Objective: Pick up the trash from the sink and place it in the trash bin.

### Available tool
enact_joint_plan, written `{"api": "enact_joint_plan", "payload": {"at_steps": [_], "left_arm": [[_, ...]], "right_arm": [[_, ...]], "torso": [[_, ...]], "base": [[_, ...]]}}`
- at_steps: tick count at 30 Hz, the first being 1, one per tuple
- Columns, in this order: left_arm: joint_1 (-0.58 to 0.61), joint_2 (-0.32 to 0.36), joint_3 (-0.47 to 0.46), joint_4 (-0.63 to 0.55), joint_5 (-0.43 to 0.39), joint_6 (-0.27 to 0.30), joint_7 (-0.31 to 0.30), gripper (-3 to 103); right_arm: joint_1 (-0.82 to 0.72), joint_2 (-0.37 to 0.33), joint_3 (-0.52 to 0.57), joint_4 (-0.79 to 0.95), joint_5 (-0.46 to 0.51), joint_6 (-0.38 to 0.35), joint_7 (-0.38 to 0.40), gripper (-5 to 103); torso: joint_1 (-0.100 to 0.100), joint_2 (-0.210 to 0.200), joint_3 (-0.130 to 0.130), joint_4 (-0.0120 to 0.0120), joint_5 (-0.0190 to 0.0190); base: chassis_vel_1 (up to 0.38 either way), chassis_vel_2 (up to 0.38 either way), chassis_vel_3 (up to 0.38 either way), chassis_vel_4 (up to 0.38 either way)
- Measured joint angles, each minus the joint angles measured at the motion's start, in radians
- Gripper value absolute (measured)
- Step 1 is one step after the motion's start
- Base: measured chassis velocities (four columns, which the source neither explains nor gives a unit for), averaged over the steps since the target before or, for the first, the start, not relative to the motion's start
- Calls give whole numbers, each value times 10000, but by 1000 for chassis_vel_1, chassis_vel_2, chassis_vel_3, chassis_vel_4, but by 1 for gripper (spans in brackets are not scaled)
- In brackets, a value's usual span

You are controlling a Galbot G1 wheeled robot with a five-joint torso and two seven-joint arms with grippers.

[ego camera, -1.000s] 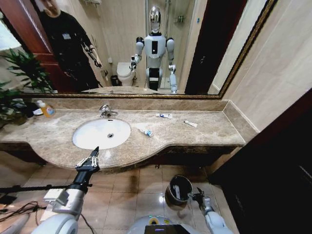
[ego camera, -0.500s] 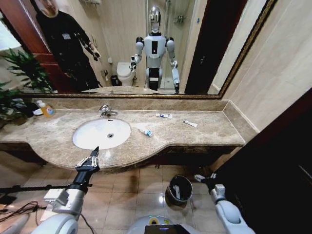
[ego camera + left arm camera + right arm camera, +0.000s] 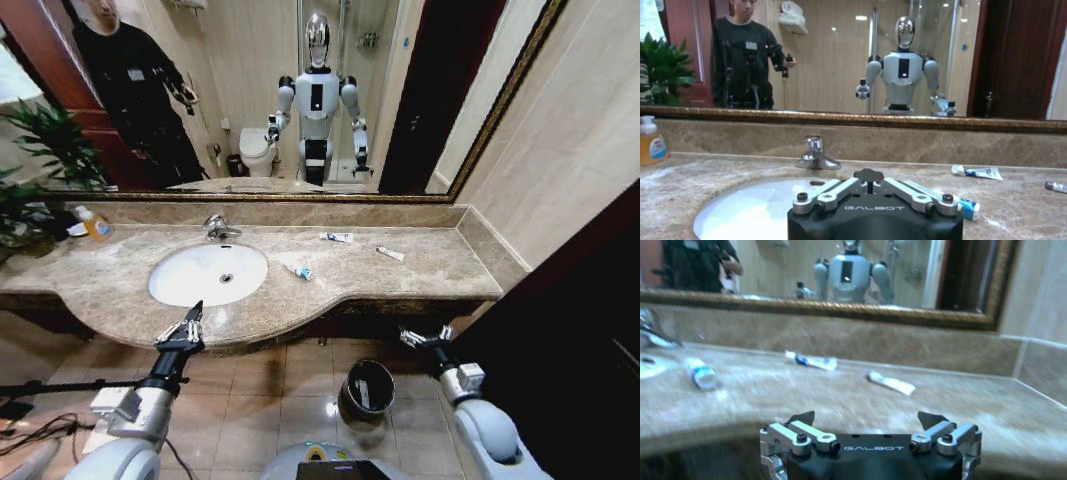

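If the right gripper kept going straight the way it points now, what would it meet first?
Probably the brown marble counter's top: the right gripper, jaws open, sits a little above and before it. The small white tube lies ahead. Depth is uncertain.

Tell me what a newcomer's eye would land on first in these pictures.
First, the big mirror behind the counter, reflecting the robot itself. Next, the white sink set in the brown marble countertop, with small tubes lying on the marble beside it. Then the trash bin on the floor, between the left gripper near the counter edge and the open right gripper.
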Motion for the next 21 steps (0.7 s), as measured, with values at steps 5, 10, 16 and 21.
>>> {"api": "enact_joint_plan", "payload": {"at_steps": [5, 10, 16, 21], "left_arm": [[0, 0, 0, 0, 0, 0, 0, 0], [0, 0, 0, 0, 0, 0, 0, 0], [0, 0, 0, 0, 0, 0, -1, 0], [0, 0, 0, 0, 0, 0, 0, 0]], "right_arm": [[821, -232, -435, 161, 357, -937, -281, 100], [1659, -442, -902, -124, 794, -1556, -1303, 100], [3014, -659, -1879, -684, 1227, -1902, -1395, 100], [4223, -685, -2936, -1197, 1424, -2065, -1336, 100]], "torso": [[1, 0, 1, 1, 0], [0, 0, 1, 0, 0], [1, 0, 1, 0, 0], [1, -1, 1, 1, -2]], "base": [[0, 0, 0, 0], [0, 0, 0, 0], [0, 0, 0, 0], [0, 0, 0, 0]]}}
